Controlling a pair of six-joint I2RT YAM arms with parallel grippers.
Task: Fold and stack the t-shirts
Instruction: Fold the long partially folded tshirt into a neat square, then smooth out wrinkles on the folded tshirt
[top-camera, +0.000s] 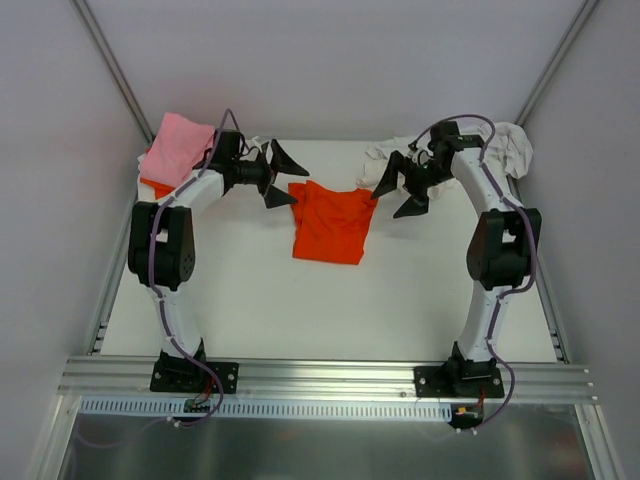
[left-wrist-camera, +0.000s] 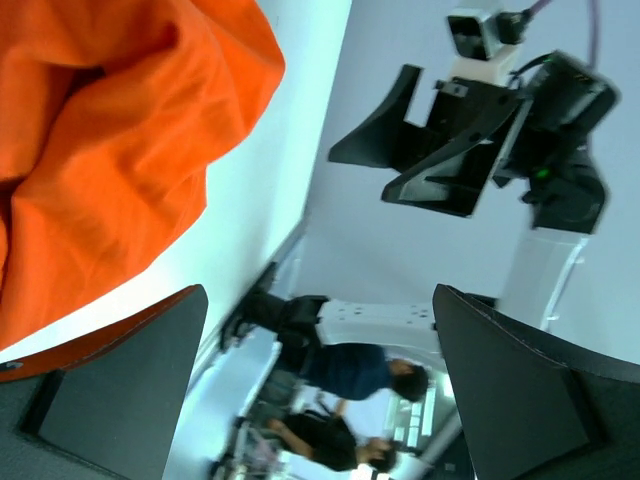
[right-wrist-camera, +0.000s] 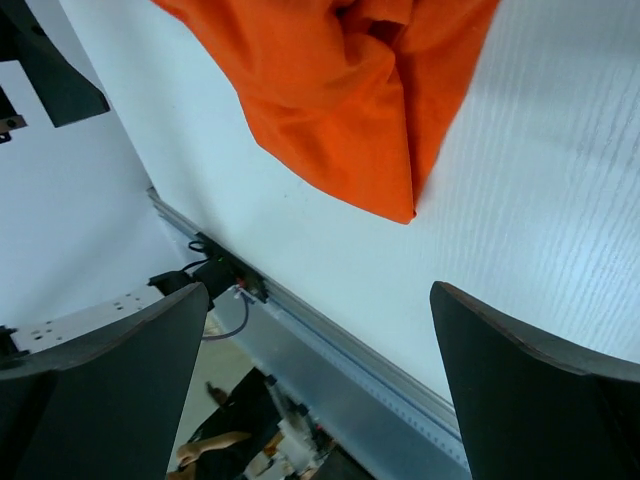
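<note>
A bright orange t-shirt (top-camera: 331, 222) lies partly folded on the white table near the back middle. It also shows in the left wrist view (left-wrist-camera: 110, 150) and in the right wrist view (right-wrist-camera: 350, 90). My left gripper (top-camera: 278, 173) is open and empty, just left of the shirt's top left corner. My right gripper (top-camera: 398, 190) is open and empty, just right of the shirt's top right corner. A folded light pink t-shirt (top-camera: 178, 148) lies on another orange one (top-camera: 155, 186) at the back left. White t-shirts (top-camera: 510, 150) are heaped at the back right.
The table (top-camera: 330, 310) is walled by grey panels on the left, back and right. An aluminium rail (top-camera: 330, 378) with both arm bases runs along the near edge. The right gripper shows in the left wrist view (left-wrist-camera: 440, 150).
</note>
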